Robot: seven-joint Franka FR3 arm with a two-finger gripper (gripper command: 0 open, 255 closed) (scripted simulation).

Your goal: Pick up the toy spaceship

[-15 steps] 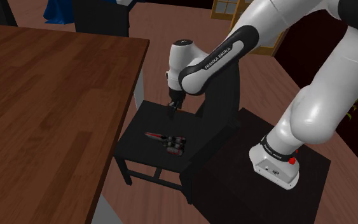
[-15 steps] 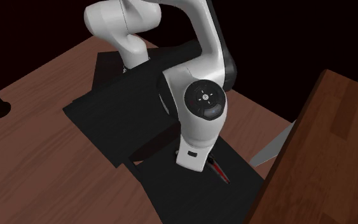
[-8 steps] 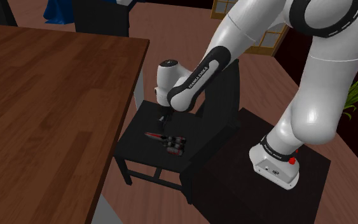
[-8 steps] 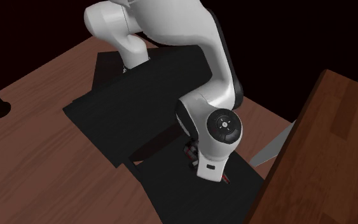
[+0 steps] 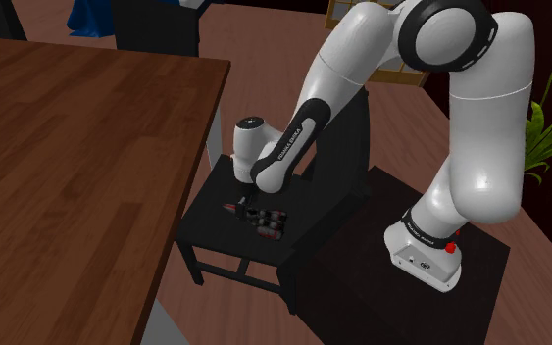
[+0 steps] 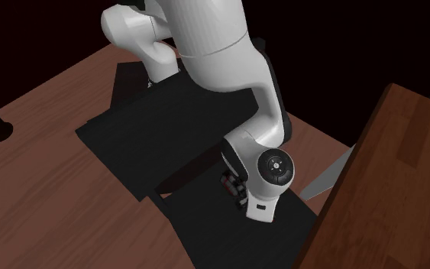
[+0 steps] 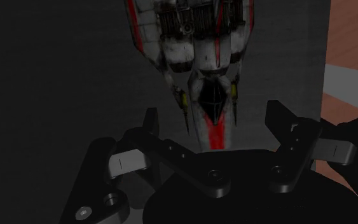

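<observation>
Your pincer (image 7: pixel 214 113) stands apart, straddling the nose of the toy spaceship (image 7: pixel 196 38) without touching it. The ship's long axis runs straight ahead between the fingers. It lies on the black chair seat (image 5: pixel 210 223), lower centre of the shoulder view.

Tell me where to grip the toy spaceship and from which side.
Probably the narrow nose of the toy spaceship, from straight above: it lies flat on the black seat, and the tool's open fingers straddle the nose; the rear hull is wider.
</observation>
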